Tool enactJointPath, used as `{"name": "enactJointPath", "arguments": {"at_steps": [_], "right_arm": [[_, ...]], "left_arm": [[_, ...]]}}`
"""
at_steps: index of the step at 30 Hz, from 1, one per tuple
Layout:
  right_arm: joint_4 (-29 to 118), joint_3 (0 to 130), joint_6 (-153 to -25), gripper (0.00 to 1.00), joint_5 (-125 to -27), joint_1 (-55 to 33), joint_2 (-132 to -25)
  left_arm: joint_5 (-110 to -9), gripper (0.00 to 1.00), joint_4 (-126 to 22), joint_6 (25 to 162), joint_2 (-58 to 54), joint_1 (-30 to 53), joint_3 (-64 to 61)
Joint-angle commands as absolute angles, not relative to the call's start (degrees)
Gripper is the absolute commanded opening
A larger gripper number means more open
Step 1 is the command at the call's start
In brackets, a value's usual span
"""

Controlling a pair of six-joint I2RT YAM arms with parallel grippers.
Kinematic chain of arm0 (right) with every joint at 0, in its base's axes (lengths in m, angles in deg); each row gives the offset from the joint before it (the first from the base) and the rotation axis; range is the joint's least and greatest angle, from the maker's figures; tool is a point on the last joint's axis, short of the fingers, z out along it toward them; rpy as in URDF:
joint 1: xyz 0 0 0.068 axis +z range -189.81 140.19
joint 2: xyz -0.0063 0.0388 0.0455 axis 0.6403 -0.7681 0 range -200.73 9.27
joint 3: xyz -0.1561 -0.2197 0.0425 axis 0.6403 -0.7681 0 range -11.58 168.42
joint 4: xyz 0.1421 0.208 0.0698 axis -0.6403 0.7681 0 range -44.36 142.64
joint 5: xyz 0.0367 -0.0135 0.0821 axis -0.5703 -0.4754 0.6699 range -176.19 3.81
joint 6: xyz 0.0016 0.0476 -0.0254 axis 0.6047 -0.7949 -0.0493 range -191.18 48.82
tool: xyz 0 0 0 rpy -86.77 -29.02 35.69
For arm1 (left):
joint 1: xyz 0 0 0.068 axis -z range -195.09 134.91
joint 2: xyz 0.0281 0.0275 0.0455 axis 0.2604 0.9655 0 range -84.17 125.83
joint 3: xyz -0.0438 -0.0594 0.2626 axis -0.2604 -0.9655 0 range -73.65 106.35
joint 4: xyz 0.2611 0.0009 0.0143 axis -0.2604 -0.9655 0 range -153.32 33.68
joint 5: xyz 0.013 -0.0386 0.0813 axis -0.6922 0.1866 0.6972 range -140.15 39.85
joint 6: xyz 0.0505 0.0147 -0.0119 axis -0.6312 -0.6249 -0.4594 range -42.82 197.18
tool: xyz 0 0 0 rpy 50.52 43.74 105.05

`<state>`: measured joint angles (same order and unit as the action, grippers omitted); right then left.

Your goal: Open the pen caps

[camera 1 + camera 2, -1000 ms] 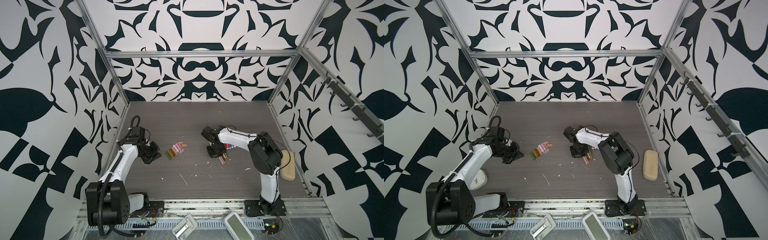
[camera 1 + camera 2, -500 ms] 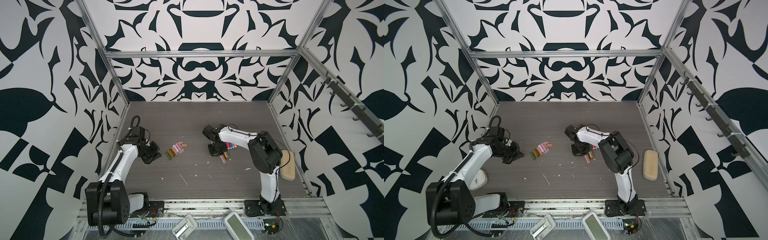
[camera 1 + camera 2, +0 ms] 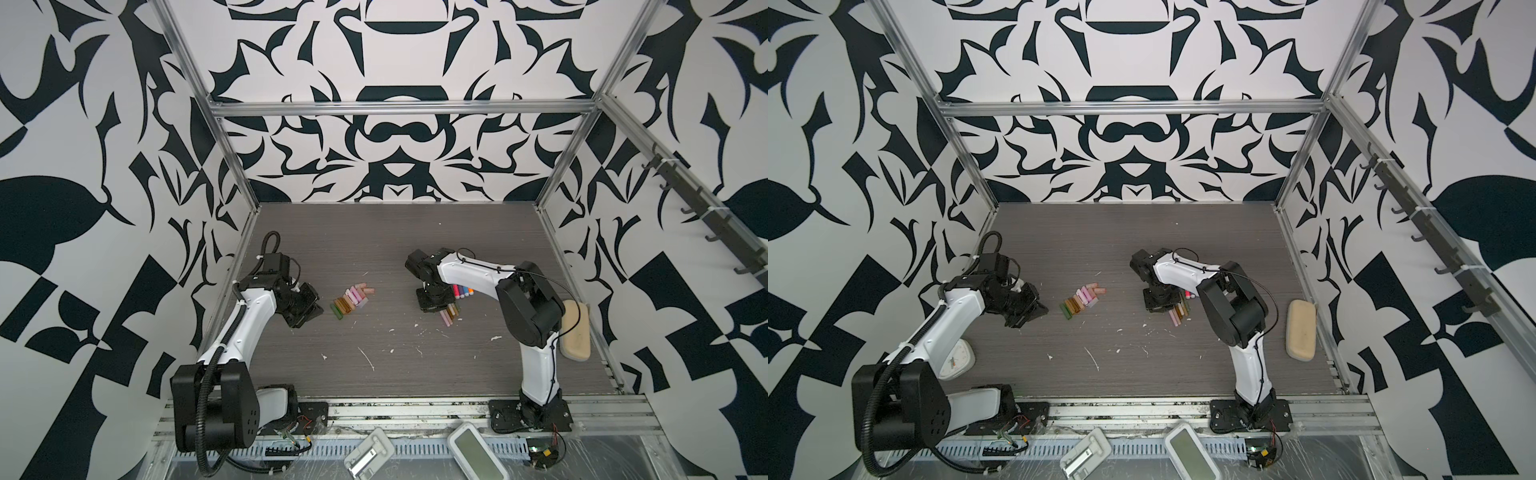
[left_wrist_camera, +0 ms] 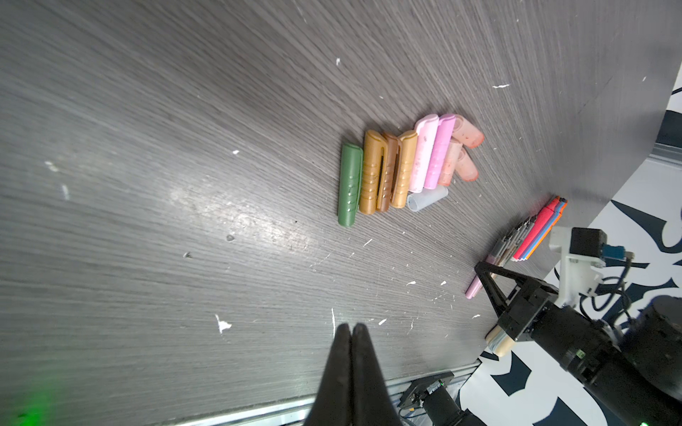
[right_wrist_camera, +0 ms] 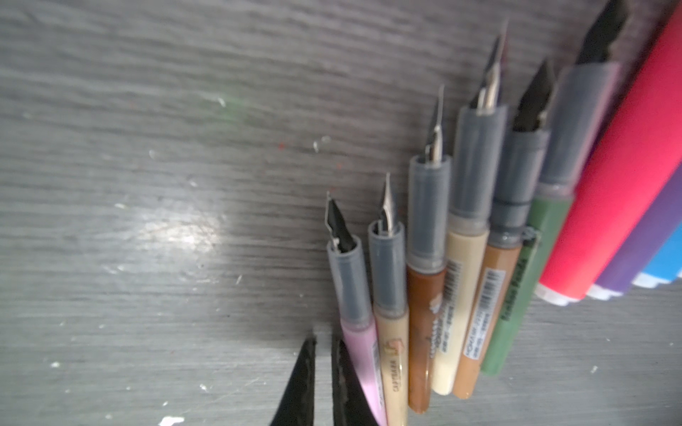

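The pen caps lie off the pens, side by side mid-table: green, tan, brown, pink and peach. The pens lie to their right. In the right wrist view their nibs are bare: several muted pens and bright ones. My right gripper is shut to a thin empty slit. One finger rests against the pale pink pen. My left gripper is shut and empty, left of the caps.
A beige block lies by the right wall. A white scale sits behind the left arm. Two white devices lie on the front rail. White flecks dot the table.
My right gripper has shifted slightly beside the pens and its jaws have narrowed a touch. The left arm and the caps have not moved.
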<state>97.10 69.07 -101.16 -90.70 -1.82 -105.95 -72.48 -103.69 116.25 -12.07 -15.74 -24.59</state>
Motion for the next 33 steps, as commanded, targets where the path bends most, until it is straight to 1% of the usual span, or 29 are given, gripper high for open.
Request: {"name": "enactJointPath", "arguments": {"at_steps": [1, 5, 9, 11, 13, 14, 15, 16, 17, 18, 19, 20, 21, 22, 23, 24, 25, 26, 27, 28, 29, 30, 31, 33], "right_arm": [[98.0, 70.9, -101.0, 0.14, -91.8, -2.3, -106.3], [98.0, 71.0, -100.5, 0.14, -90.9, -2.3, -106.0], [97.0, 71.0, -100.0, 0.14, -89.5, -2.3, -102.9], [96.5, 71.2, -99.6, 0.14, -89.1, -2.4, -100.3], [95.9, 71.1, -98.9, 0.15, -89.2, -2.4, -96.5], [95.1, 70.7, -98.3, 0.15, -89.6, -2.4, -94.2], [93.9, 69.8, -97.6, 0.16, -90.0, -2.3, -90.9], [92.3, 68.5, -97.0, 0.18, -91.0, -2.3, -87.2], [89.0, 66.0, -96.5, 0.26, -92.5, -2.3, -82.4], [85.2, 62.8, -96.1, 0.41, -94.0, -2.4, -77.1], [82.1, 59.9, -95.9, 0.62, -95.8, -2.5, -72.6], [78.9, 56.6, -95.8, 0.77, -100.3, -2.7, -67.9], [76.2, 53.0, -95.8, 0.78, -106.7, -2.7, -63.6], [73.2, 49.4, -95.1, 0.81, -113.4, -2.7, -60.3], [67.2, 43.7, -93.2, 0.89, -120.5, -2.7, -56.6], [56.4, 36.0, -89.6, 0.9, -127.1, -2.8, -53.1], [44.9, 28.3, -85.0, 0.9, -131.1, -2.8, -50.8], [30.4, 19.0, -77.1, 0.9, -134.9, -2.8, -49.2], [19.0, 12.8, -72.2, 0.95, -133.8, -4.3, -47.9], [20.1, 11.1, -75.2, 0.99, -134.0, -6.7, -48.1], [22.7, 10.3, -78.3, 0.99, -133.3, -9.6, -49.2], [20.9, 9.2, -79.8, 0.96, -134.6, -10.6, -50.0], [17.8, 8.0, -80.5, 0.99, -137.3, -10.9, -50.2], [6.6, 4.4, -77.8, 0.99, -131.4, -14.4, -51.8]], "left_arm": [[-73.1, 0.05, -104.4, 116.6, -11.6, -15.9, -24.1], [-73.1, 0.05, -103.9, 116.8, -11.6, -15.9, -24.1], [-72.8, 0.05, -103.4, 117.4, -11.8, -16.0, -23.6], [-72.1, 0.09, -103.3, 117.9, -12.7, -15.9, -23.0], [-70.6, 0.18, -101.8, 118.4, -14.6, -15.9, -22.0], [-69.7, 0.25, -101.0, 118.9, -16.0, -15.9, -21.4], [-68.4, 0.36, -100.1, 119.4, -17.8, -15.9, -20.8], [-67.2, 0.56, -99.0, 119.8, -19.7, -16.0, -20.4], [-65.7, 0.98, -97.4, 120.4, -22.0, -16.0, -20.1], [-63.8, 0.99, -95.6, 120.9, -24.7, -16.0, -20.0], [-61.4, 0.99, -93.8, 121.4, -27.1, -15.9, -20.3], [-57.1, 0.99, -92.0, 121.8, -29.7, -16.0, -21.0], [-53.1, 0.99, -89.8, 121.8, -31.9, -15.9, -22.2], [-50.1, 0.99, -86.0, 120.7, -33.9, -15.9, -24.3], [-46.3, 0.99, -80.3, 118.9, -36.0, -15.9, -28.1], [-42.5, 0.99, -74.2, 117.6, -37.9, -15.9, -32.5], [-39.3, 0.99, -67.9, 116.5, -39.2, -15.9, -37.3], [-37.3, 0.99, -60.1, 113.9, -40.6, -16.0, -42.6], [-35.3, 0.99, -53.3, 107.8, -41.9, -16.0, -47.3], [-34.8, 0.99, -48.1, 102.8, -42.6, -15.9, -51.2], [-33.0, 0.99, -42.1, 99.4, -42.8, -15.9, -55.5], [-31.0, 0.99, -36.3, 97.1, -42.6, -16.0, -59.4], [-29.6, 0.99, -31.1, 95.2, -42.2, -15.9, -62.4], [-27.1, 0.99, -21.3, 90.9, -40.1, -15.9, -67.7]]}}
